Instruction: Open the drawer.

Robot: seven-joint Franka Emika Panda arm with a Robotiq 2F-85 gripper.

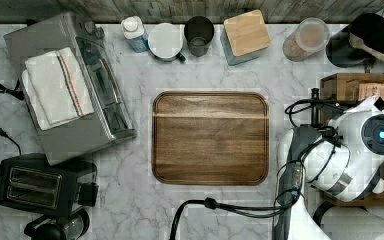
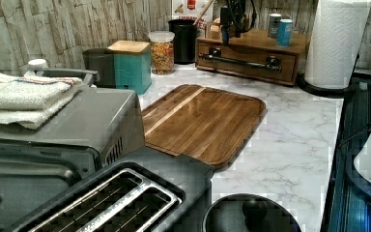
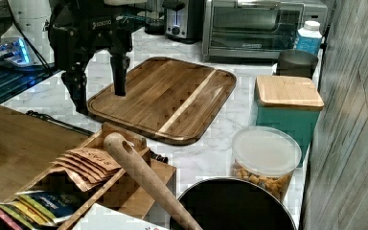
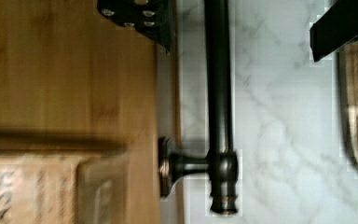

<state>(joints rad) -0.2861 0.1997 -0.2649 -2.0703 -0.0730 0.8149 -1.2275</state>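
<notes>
Poised above the drawer (image 2: 247, 62), with the fingers (image 4: 137, 14) spread wide apart and gripping nothing. Straddling the black bar handle (image 4: 219, 84) in the wrist view: one finger over the top of the wooden organizer (image 4: 65, 70), the other out over the marble table (image 4: 279, 116), with the bar between them, lower down and untouched. Crossing the bar's long axis squarely with the line from finger to finger, so probably well set for closing on it. Hanging near one end of the bar rather than its middle, just along from a post (image 4: 189, 164). Appears closed, going by the drawer front sitting flush with the organizer in the left view.

Judged next: lowering until the bar sits between the pads, clamping, then pulling away from the organizer toward the cutting board (image 1: 210, 137), beyond the outer finger across a strip of bare table. Worth watching: pulling off-centre on a long bar may skew the drawer, so better kept straight and level.
</notes>
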